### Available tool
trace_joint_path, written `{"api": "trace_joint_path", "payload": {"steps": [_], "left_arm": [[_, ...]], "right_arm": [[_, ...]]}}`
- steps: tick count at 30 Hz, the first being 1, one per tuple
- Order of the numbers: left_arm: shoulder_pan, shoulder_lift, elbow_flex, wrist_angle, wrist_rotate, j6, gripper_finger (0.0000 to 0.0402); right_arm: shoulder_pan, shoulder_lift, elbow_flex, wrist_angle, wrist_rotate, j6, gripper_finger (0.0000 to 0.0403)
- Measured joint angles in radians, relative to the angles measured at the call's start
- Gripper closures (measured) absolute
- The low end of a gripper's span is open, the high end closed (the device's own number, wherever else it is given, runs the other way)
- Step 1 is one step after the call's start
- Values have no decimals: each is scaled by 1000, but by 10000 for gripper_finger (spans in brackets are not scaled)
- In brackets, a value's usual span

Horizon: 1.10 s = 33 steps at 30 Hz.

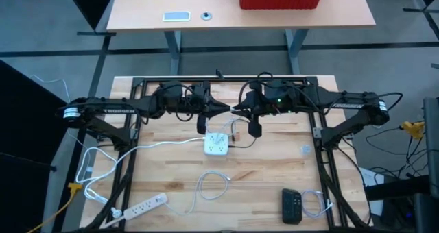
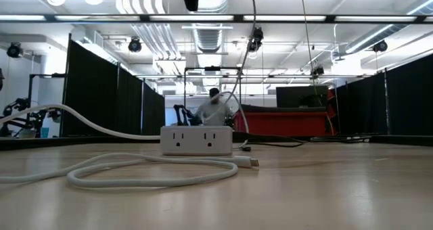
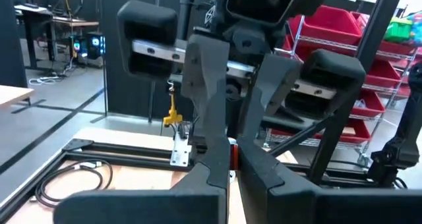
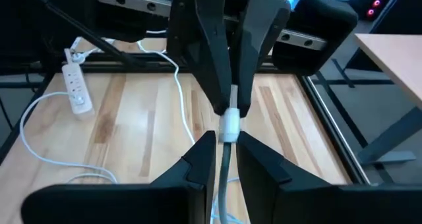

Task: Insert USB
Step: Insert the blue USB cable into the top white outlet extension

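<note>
High above the table's far middle, my left gripper (image 1: 228, 108) and my right gripper (image 1: 239, 110) meet tip to tip. Both are shut on one USB cable end: a white plug (image 4: 229, 125) with a grey cable (image 4: 225, 168) behind it. That cable hangs down toward the white power cube (image 1: 216, 145), which rests flat on the wooden table (image 1: 274, 171). A second white cable (image 2: 155, 170) lies looped on the table in front of the cube, its plug end (image 2: 252, 162) on the wood. My left gripper pinches the free end of the white plug (image 4: 233, 100) between its two fingertips, coming level from the table's left. The plug is lifted clear of the table. My right gripper pinches the grey cable just behind the plug (image 4: 227, 145) between its two fingers, coming level from the table's right, fingers along the cable. The cable runs back between the fingers and hangs slack below.
A white power strip (image 1: 140, 207) lies at the near left, its cord running along the left side. A black device (image 1: 291, 205) with a coiled white cable (image 1: 313, 204) sits at the near right. The black frame (image 1: 130, 151) borders the table.
</note>
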Motion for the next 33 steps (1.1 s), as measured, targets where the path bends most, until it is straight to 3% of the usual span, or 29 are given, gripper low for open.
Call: {"api": "trace_joint_path", "payload": {"steps": [18, 33], "left_arm": [[6, -11, 0, 48, 3, -3, 401], [11, -12, 0, 50, 2, 1, 401]], "right_arm": [[0, -7, 0, 80, 35, 5, 316], [0, -1, 0, 84, 33, 25, 376]]}}
